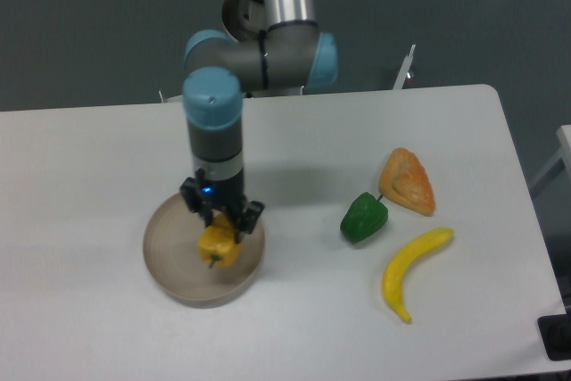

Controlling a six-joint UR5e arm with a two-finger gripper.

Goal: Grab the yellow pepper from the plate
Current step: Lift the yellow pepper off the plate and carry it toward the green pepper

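My claw is down over the plate, fingers either side of the yellow pepper and clenched on its top. Can't tell if the pepper touches the plate or is just off it; it sits over the plate's right half. Off to the right on the bench: green pepper, orange wedge, banana.

Single fixed view, high, looking steeply down across white table toward arm base. Mid-distance; takes in nearly whole tabletop, grey floor behind. Slightly soft focus, possibly frontal placement.
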